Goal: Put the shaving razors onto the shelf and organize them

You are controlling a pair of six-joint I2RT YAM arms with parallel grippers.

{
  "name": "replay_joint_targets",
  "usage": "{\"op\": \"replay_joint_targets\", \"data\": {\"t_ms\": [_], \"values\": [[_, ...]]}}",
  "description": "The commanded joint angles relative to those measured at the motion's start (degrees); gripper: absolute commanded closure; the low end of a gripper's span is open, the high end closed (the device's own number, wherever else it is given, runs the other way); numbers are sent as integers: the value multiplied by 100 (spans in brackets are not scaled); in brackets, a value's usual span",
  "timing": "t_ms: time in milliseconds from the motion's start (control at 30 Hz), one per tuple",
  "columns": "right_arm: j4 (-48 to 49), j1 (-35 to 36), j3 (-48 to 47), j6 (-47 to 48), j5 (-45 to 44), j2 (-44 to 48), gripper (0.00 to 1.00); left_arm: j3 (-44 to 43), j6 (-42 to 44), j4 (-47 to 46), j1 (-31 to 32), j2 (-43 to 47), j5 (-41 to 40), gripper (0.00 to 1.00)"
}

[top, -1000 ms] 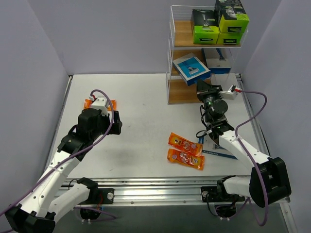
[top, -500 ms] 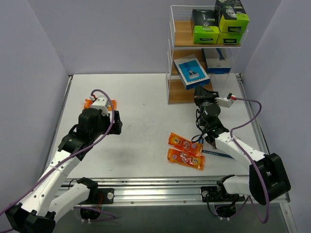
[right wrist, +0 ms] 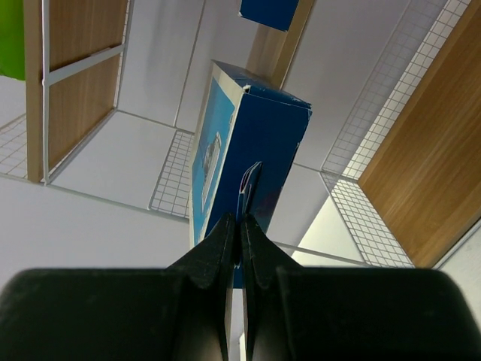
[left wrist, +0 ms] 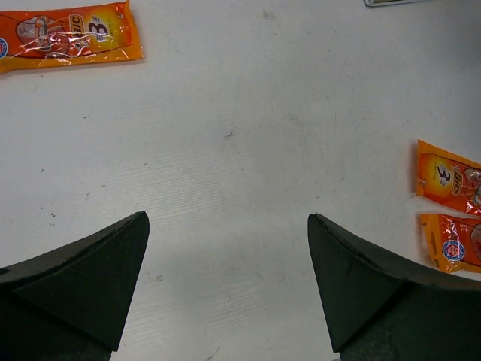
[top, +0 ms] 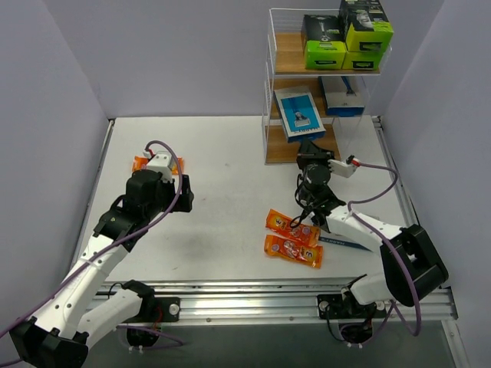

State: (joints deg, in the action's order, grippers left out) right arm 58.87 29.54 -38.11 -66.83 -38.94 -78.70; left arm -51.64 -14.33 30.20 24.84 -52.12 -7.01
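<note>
The right pincer [right wrist: 240, 219] is clenched on a thin flap at the lower edge of a flat blue cardboard razor pack [right wrist: 248, 158]. In the overhead view it holds this pack [top: 299, 113] nearly flat, its printed face toward the camera, at the open front of the middle tier of the three-tier shelf of light wooden boards in a white wire frame [top: 285, 54]. Whether the pack rests on the board cannot be told. Deeper on that tier lies a second blue pack [top: 343, 96]. On the top board stand black-and-lime-green razor boxes [top: 324, 42], some stacked at the right.

Below the right arm, another flat blue pack [top: 343, 242] lies on the white desk [top: 222, 153], and just left of it are two glossy orange razor packets [top: 291, 238], one beside the other.

The left pincer [left wrist: 225, 218] is released, jaws spread wide above bare desk, touching nothing. A third orange packet [left wrist: 68, 34] lies beyond its fingertips, toward the far left of the desk, and the other two packets show at the right edge of its wrist view.
</note>
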Motion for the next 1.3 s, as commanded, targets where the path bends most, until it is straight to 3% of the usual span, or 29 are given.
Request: {"op": "replay_joint_targets", "data": {"t_ms": [0,1267], "values": [[327,61,-408,-181,-702,-154,100,-154,18,-260,38,-18,50,4],[406,-150,-1761,-243,-1019,-1455,100,-171,35,-260,47,-308,41,4]]}}
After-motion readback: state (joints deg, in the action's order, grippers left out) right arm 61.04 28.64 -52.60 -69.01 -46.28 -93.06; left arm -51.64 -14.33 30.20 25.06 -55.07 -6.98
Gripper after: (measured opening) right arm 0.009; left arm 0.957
